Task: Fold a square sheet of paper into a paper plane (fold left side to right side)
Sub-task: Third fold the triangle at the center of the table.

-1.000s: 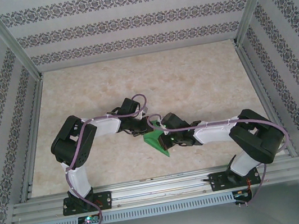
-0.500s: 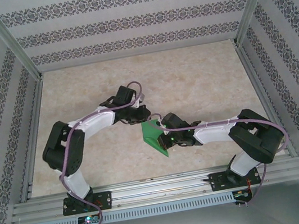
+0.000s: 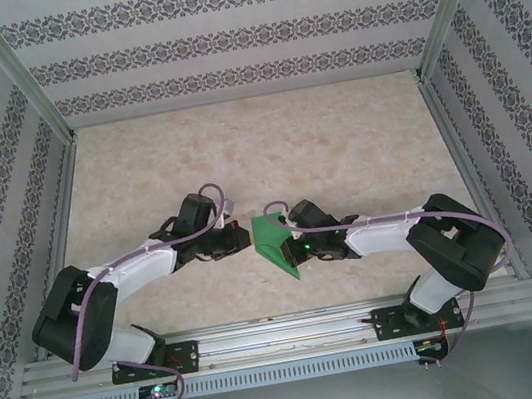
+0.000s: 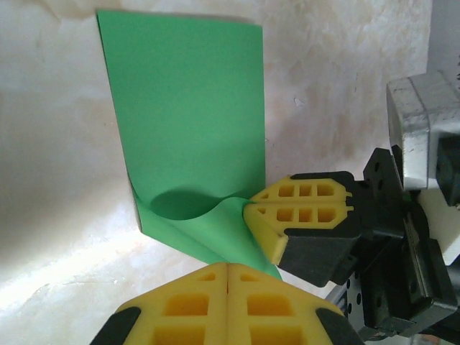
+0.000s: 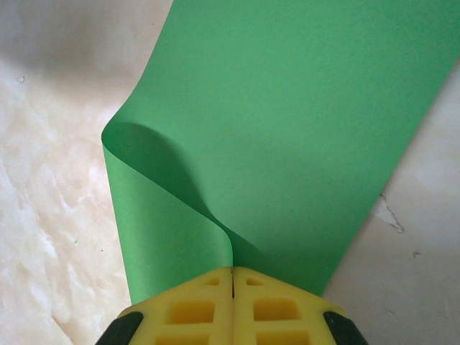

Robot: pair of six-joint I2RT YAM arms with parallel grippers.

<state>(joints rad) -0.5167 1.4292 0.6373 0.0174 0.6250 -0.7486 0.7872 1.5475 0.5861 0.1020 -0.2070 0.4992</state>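
Note:
The square sheet of paper (image 3: 271, 240), bright green, lies on the marbled table with one corner folded loosely over, its top layer bulging near one edge (image 4: 180, 205). It has no paper plane shape. My right gripper (image 3: 293, 249) is shut on the paper's long edge, where the curled layer (image 5: 180, 215) runs into the seam of its yellow fingers (image 5: 232, 271). In the left wrist view, the right gripper (image 4: 249, 208) pinches that edge from the right. My left gripper (image 3: 239, 236) sits just left of the paper, shut with nothing between its fingers (image 4: 227, 267).
Patterned walls (image 3: 240, 36) enclose the table on three sides. An aluminium rail (image 3: 288, 336) runs along the near edge by the arm bases. Bare tabletop (image 3: 268, 148) stretches beyond the paper toward the back.
My left arm has swung up and toward the near left, bringing its gripper from the paper's far end to its left side. The right gripper and paper have stayed put.

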